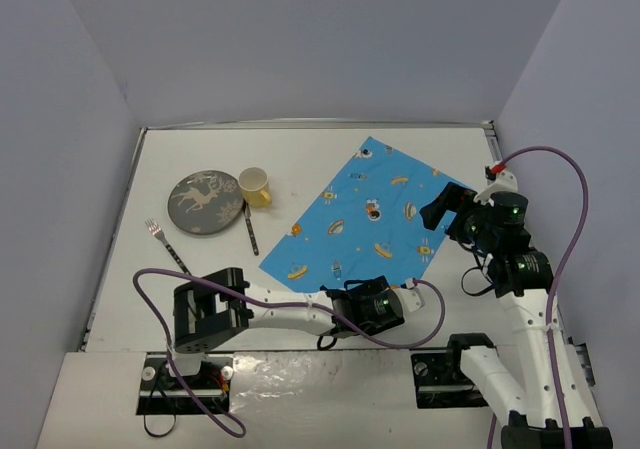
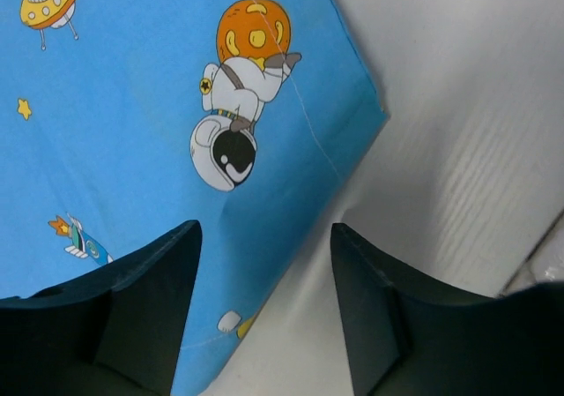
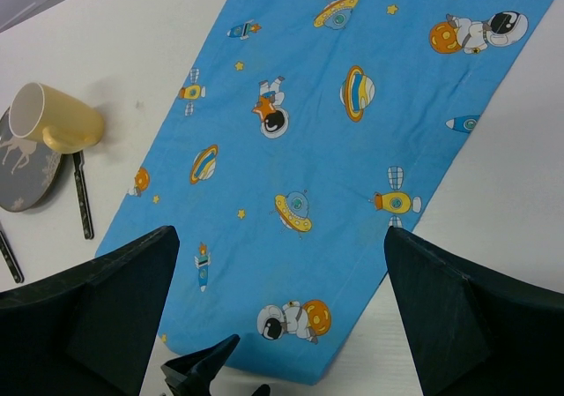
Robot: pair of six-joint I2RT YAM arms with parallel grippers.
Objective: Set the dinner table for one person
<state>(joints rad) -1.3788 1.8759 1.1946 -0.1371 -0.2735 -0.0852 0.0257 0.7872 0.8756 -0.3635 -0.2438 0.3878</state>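
Observation:
The white dinner table [image 1: 300, 149] carries a blue cartoon-printed cloth [image 1: 365, 214] lying flat and diagonal right of centre. A grey deer-patterned plate [image 1: 205, 204], a yellow cup [image 1: 255, 187] standing upright, a knife [image 1: 249, 226] and a fork [image 1: 165, 244] sit at the left. My left gripper [image 1: 408, 292] is open and low at the cloth's near corner; the cloth's edge [image 2: 291, 237] runs between its fingers [image 2: 264, 228]. My right gripper [image 1: 440, 209] is open wide above the cloth's right side [image 3: 282, 233], holding nothing.
Grey walls close the table on three sides, and a thin metal rim [image 1: 310, 124] runs along the far edge. In the right wrist view the cup [image 3: 53, 118], plate [image 3: 22, 162] and knife [image 3: 82, 193] lie left of the cloth [image 3: 335, 149]. White table shows right of the cloth [image 2: 476, 105].

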